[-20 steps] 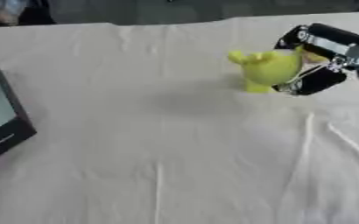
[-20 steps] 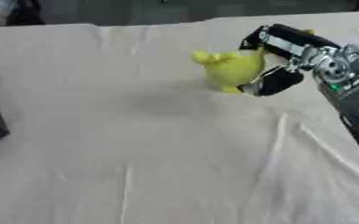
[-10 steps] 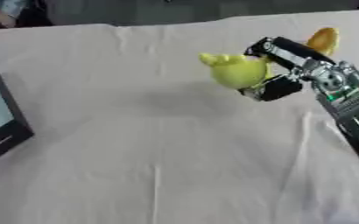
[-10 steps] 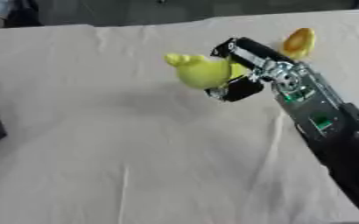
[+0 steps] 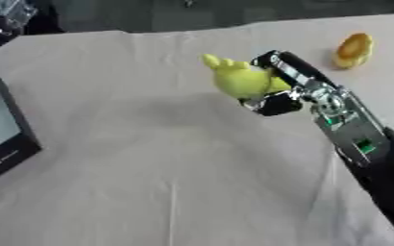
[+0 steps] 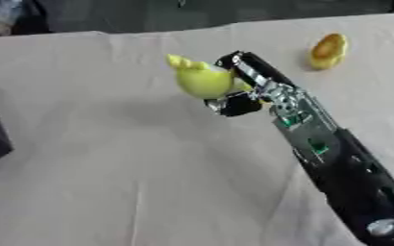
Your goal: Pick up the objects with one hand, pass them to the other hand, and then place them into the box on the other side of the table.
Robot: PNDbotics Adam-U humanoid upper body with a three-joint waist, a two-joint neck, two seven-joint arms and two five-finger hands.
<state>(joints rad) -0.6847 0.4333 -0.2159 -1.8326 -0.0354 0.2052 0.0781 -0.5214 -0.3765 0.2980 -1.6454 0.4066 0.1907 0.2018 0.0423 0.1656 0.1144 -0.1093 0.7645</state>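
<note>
Cloth (image 5: 150,182): orange object (image 5: 352,49) beyond right hand (image 5: 277,96).

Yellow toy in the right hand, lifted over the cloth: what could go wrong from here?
1. The right hand grips the yellow toy only from one side, with most of its body sticking out past the fingers; it might slip during the handover.
2. The left hand shows only in part, at the top left corner of the left eye view, so the pass may need a long reach.
3. The box sits at the far left edge of the table, so a late drop could land on the cloth.
</note>
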